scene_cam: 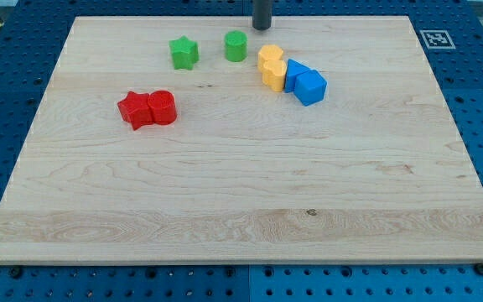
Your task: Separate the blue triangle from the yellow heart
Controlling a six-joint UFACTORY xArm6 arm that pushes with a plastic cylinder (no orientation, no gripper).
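Note:
My tip (262,27) is at the view's top, just above and left of the yellow blocks and right of the green cylinder. Two yellow blocks touch each other: one (270,57) above, one (273,75) below; which is the heart I cannot tell for sure. Two blue blocks sit against their right side: a blue block (295,74) touching the lower yellow one, and a second blue block (310,87) right of it. My tip touches no block.
A green star (184,52) and a green cylinder (236,46) lie at the top middle. A red star (135,110) and a red cylinder (163,107) touch at the left. The wooden board (241,210) rests on a blue pegboard surface.

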